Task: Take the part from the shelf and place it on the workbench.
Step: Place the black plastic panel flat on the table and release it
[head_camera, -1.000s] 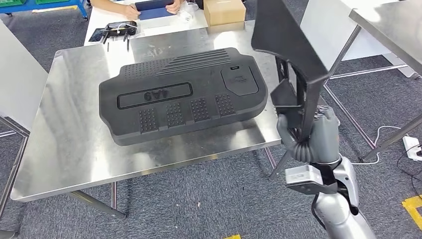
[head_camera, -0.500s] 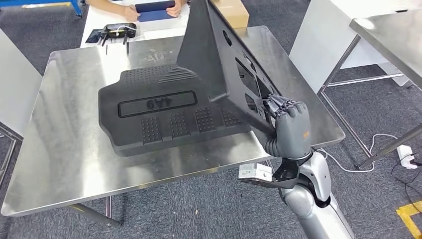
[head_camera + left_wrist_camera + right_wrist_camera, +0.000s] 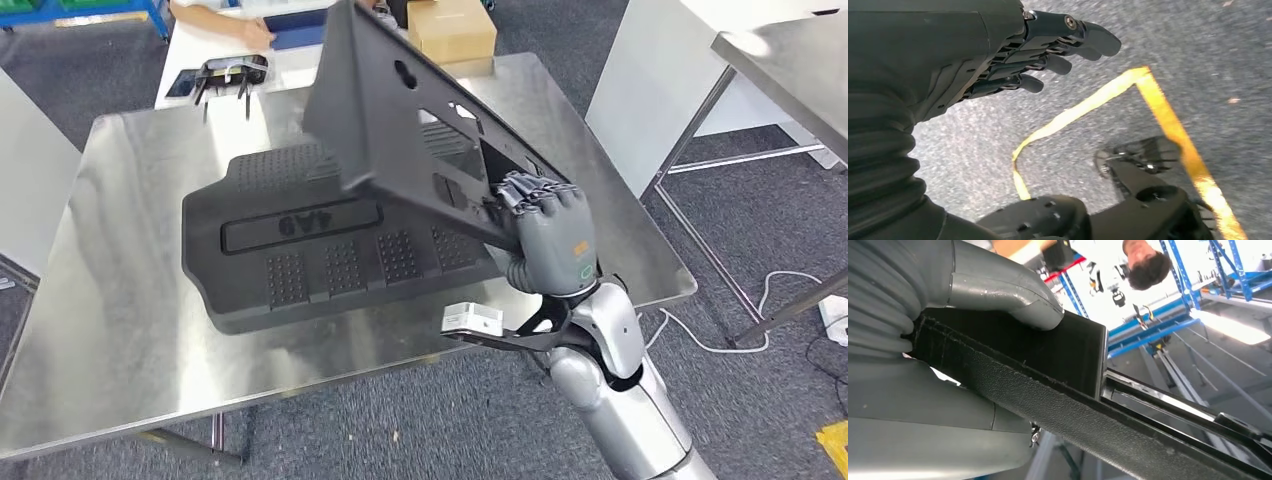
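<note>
Head view: right hand (image 3: 545, 235) grasps black plastic panel part (image 3: 400, 120) by near-right edge, panel tilted over steel workbench (image 3: 120, 290), above ribbed black cover (image 3: 320, 250) lying there. Part looks stiff, light, broad; edge grip leaves long overhang, likely to twist.

Left wrist view: left hand (image 3: 998, 55) hangs over carpet, fingers loosely extended, holding nothing.

Right wrist view: thumb (image 3: 1003, 295) clamps textured panel rim (image 3: 1048, 405); grip looks firm.

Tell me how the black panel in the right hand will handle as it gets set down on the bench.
The black panel looks stiff: it juts far past the right hand without sagging. Held at one edge only, it probably levers hard against the grip. Its textured skin likely resists slipping. Lowered tilted onto the ribbed part, it may rock.
</note>
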Controlling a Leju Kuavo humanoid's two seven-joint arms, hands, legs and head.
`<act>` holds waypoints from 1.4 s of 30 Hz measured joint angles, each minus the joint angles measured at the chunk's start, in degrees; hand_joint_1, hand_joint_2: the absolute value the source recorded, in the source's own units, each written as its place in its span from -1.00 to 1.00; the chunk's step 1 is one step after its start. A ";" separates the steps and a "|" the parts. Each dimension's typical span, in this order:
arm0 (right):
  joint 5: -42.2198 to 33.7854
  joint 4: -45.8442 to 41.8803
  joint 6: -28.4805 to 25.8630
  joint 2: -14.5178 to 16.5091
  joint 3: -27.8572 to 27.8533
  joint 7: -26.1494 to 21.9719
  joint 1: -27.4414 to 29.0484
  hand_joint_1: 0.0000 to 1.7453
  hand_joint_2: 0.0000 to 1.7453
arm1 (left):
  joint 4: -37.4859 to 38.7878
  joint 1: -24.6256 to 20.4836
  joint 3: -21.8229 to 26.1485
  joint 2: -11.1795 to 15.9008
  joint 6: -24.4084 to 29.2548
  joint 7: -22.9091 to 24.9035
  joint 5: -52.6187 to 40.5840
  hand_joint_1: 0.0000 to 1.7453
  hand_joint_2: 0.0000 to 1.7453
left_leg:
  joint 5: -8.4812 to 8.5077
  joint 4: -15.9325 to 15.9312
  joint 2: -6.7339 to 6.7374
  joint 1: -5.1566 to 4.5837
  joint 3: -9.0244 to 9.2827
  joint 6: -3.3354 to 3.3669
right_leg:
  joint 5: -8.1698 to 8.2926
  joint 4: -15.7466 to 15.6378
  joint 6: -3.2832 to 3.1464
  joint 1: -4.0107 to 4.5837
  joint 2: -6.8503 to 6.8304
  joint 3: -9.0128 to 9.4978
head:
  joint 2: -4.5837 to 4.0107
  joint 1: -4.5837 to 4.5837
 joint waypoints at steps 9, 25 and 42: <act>7.42 10.27 1.03 2.65 4.93 1.22 -5.76 1.00 1.00 | 0.01 -0.73 -1.10 -0.05 -0.31 1.03 -0.71 -1.00 1.00 | 6.50 -1.09 0.26 0.08 -3.67 0.07 | -3.12 0.22 0.04 0.59 0.38 3.69 | 0.00 -0.25; 15.17 30.06 0.91 6.02 8.55 2.81 -16.78 1.00 1.00 | 0.00 -2.51 -3.12 -0.65 -0.61 2.40 -1.84 -1.00 1.00 | 6.53 -3.22 -0.73 -0.26 -3.10 1.40 | -2.77 -1.73 1.05 0.67 -0.04 4.28 | 0.00 -0.12; 15.39 51.55 -4.69 6.93 7.09 2.79 -20.58 1.00 1.00 | 0.00 -2.55 -4.66 -0.84 -0.68 2.44 -1.91 -1.00 1.00 | 6.67 -3.23 -0.62 -0.01 -2.91 1.50 | -2.65 -1.47 1.24 0.99 -0.03 4.26 | 0.00 -0.15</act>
